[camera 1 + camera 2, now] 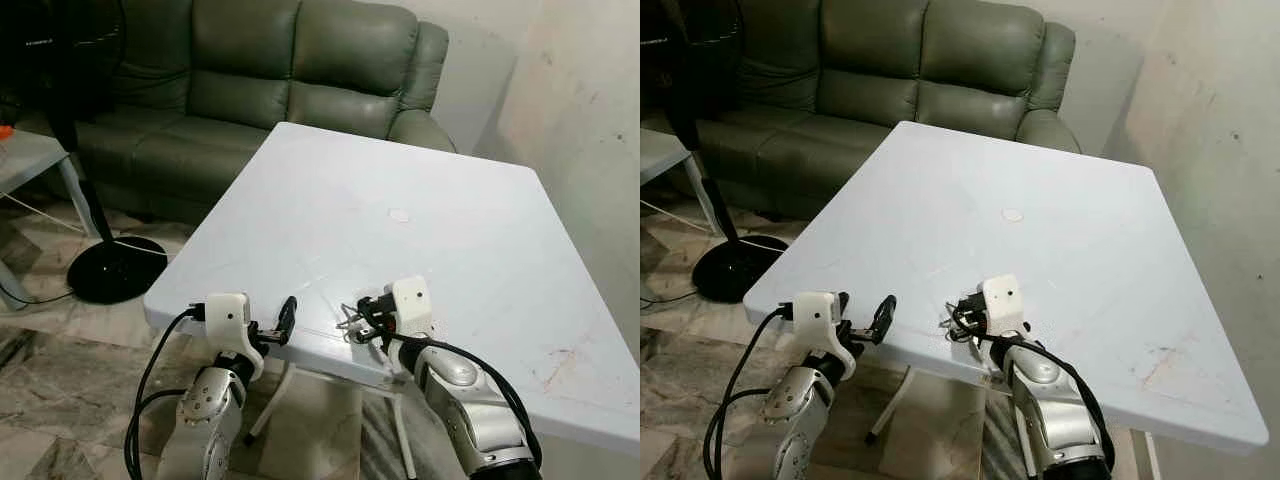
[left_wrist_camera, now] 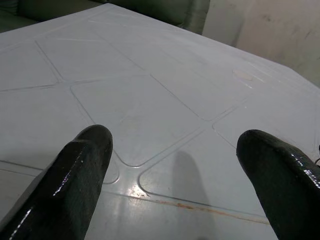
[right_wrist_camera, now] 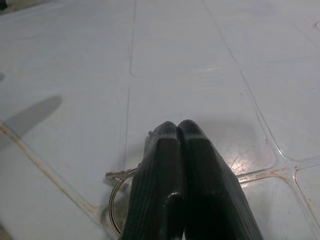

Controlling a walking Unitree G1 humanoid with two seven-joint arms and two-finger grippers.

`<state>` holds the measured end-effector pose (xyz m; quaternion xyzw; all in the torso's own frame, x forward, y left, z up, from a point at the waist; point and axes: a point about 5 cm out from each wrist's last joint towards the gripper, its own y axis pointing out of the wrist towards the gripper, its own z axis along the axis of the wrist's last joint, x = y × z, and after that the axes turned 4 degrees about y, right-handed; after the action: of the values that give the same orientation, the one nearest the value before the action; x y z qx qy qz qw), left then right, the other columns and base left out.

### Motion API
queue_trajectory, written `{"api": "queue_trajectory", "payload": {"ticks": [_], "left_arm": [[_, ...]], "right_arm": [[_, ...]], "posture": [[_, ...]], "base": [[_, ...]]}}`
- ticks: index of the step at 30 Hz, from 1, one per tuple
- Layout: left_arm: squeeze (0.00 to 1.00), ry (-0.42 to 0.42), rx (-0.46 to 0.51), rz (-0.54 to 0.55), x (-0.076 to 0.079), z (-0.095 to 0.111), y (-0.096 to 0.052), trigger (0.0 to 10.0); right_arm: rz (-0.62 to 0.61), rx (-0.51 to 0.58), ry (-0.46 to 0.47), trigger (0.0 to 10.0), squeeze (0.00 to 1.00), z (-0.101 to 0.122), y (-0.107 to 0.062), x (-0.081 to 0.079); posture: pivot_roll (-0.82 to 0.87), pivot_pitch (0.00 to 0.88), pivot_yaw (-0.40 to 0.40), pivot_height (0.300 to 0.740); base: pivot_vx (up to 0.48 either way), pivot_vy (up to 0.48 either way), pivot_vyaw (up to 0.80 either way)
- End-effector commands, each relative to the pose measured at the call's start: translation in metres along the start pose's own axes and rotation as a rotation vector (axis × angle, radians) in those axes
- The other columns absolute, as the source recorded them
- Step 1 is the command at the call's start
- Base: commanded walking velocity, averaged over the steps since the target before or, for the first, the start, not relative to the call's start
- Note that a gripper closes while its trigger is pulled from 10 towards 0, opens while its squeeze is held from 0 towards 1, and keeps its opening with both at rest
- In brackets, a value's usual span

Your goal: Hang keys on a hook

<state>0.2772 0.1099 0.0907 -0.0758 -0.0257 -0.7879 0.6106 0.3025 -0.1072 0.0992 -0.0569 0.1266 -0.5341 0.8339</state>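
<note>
Right pincer [image 1: 362, 318] at the near edge of the white worktop [image 1: 330, 215], fingers pressed together in the right wrist view, clenched on the keys [image 1: 349, 322]. Key ring [image 3: 116, 205] pokes out beside the fingers [image 3: 165, 185], low over the worktop surface; can't tell if the keys touch it. Left pincer [image 1: 287, 318] sits just beside it along the same edge, off the near left corner, released, fingers [image 2: 70, 175] spread wide with bare worktop between them. Rusty streaks run along the worktop's moulded grooves near both pincers. A small round mark [image 1: 399, 214] lies around mid-worktop, well apart from the pincers. More brownish stains [image 1: 560, 365] toward the right edge. Past the far end of the worktop stands a grey-green leather sofa [image 1: 250, 90]. To the left, a fan's black round base [image 1: 115, 268] rests on the marbled floor tiles [image 1: 60, 400], next to the corner of a light side table [image 1: 25, 155]. Wall [image 1: 585, 120] on the right, scuffed.
</note>
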Motion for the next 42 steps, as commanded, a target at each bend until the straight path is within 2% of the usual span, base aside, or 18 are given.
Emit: {"api": "queue_trajectory", "payload": {"ticks": [1, 7, 8, 11, 13, 14, 17, 18, 19, 21, 24, 26, 31, 32, 33, 34, 42], "left_arm": [[0.00, -0.015, -0.001, -0.011, 0.006, 0.001, 0.003, 10.0], [0.00, -0.015, -0.001, -0.012, 0.007, 0.001, 0.003, 10.0], [0.00, -0.015, 0.000, -0.013, 0.008, 0.001, 0.004, 10.0], [0.00, -0.016, 0.003, -0.012, 0.008, 0.002, 0.005, 10.0], [0.00, -0.016, 0.007, -0.009, 0.008, 0.004, 0.006, 10.0], [0.00, -0.026, 0.013, -0.001, 0.008, 0.005, 0.008, 10.0], [0.00, -0.027, 0.029, 0.019, 0.006, 0.011, 0.012, 10.0], [0.00, -0.038, 0.034, 0.032, 0.004, 0.012, 0.014, 10.0], [0.00, -0.043, 0.039, 0.035, 0.004, 0.013, 0.015, 10.0], [0.00, -0.036, 0.045, 0.050, 0.000, 0.016, 0.017, 10.0], [0.00, -0.043, 0.057, 0.045, -0.001, 0.019, 0.019, 10.0], [0.00, -0.035, 0.047, 0.053, -0.004, 0.019, 0.020, 10.0], [0.00, -0.021, 0.044, 0.050, -0.005, 0.019, 0.021, 10.0], [0.00, -0.018, 0.044, 0.052, -0.006, 0.019, 0.021, 10.0], [0.00, -0.019, 0.043, 0.053, -0.006, 0.019, 0.021, 10.0], [0.00, -0.021, 0.044, 0.055, -0.006, 0.019, 0.021, 10.0], [0.00, -0.013, 0.028, 0.054, -0.006, 0.013, 0.019, 10.0]], "right_arm": [[-0.016, 0.036, 0.005, 0.0, 0.00, 0.006, -0.003, 0.005], [-0.073, 0.101, 0.037, 0.0, 0.00, 0.016, -0.002, 0.011], [-0.118, 0.150, 0.089, 0.0, 0.00, 0.024, 0.000, 0.016], [-0.153, 0.187, 0.097, 0.0, 0.00, 0.029, 0.000, 0.019], [-0.168, 0.227, 0.145, 0.0, 0.00, 0.035, -0.001, 0.021], [-0.185, 0.273, 0.134, 0.0, 0.00, 0.040, -0.002, 0.024], [-0.230, 0.317, 0.123, 0.0, 0.00, 0.043, -0.005, 0.029], [-0.212, 0.379, 0.093, 7.5, 0.00, 0.048, -0.009, 0.028], [-0.202, 0.399, 0.081, 7.5, 0.00, 0.049, -0.010, 0.028], [-0.224, 0.401, 0.072, 10.0, 0.00, 0.049, -0.013, 0.030], [-0.184, 0.405, 0.063, 10.0, 0.00, 0.046, -0.014, 0.026], [-0.209, 0.343, 0.067, 10.0, 0.00, 0.034, -0.012, 0.025], [-0.210, 0.322, 0.065, 10.0, 0.00, 0.025, -0.013, 0.023], [-0.192, 0.322, 0.082, 10.0, 0.74, 0.022, -0.013, 0.022], [-0.172, 0.332, 0.089, 10.0, 0.74, 0.022, -0.014, 0.021], [-0.174, 0.337, 0.084, 10.0, 1.00, 0.022, -0.015, 0.021], [-0.209, 0.274, 0.040, 10.0, 1.00, 0.014, -0.011, 0.022]], "posture": [[0.06, 0.047, -0.118, 0.740], [0.06, 0.048, -0.115, 0.740], [0.06, 0.048, -0.115, 0.740], [0.06, 0.050, -0.115, 0.740], [0.06, 0.048, -0.114, 0.740], [0.06, 0.043, -0.113, 0.740], [0.06, 0.038, -0.112, 0.740], [0.06, 0.038, -0.112, 0.740], [0.06, 0.038, -0.112, 0.740], [0.06, 0.032, -0.107, 0.740], [0.05, 0.025, -0.098, 0.740], [0.05, 0.025, -0.095, 0.740], [0.05, 0.023, -0.089, 0.740], [0.05, 0.023, -0.089, 0.740], [0.05, 0.023, -0.089, 0.740], [0.05, 0.023, -0.089, 0.740], [0.05, 0.011, -0.092, 0.740]], "base": [[0.000, 0.000, 0.00], [0.000, 0.000, 0.00], [0.000, 0.000, 0.00], [0.000, 0.000, 0.00], [0.000, 0.000, 0.00], [0.000, 0.000, 0.00], [0.000, 0.000, 0.00], [0.000, 0.000, 0.00], [0.000, 0.000, 0.00], [0.000, 0.000, 0.00], [0.000, 0.000, 0.00], [0.000, 0.000, 0.00], [0.000, 0.000, 0.00], [0.000, 0.000, 0.00], [0.000, 0.000, 0.00], [0.000, 0.000, 0.00], [0.000, 0.000, 0.00]]}}
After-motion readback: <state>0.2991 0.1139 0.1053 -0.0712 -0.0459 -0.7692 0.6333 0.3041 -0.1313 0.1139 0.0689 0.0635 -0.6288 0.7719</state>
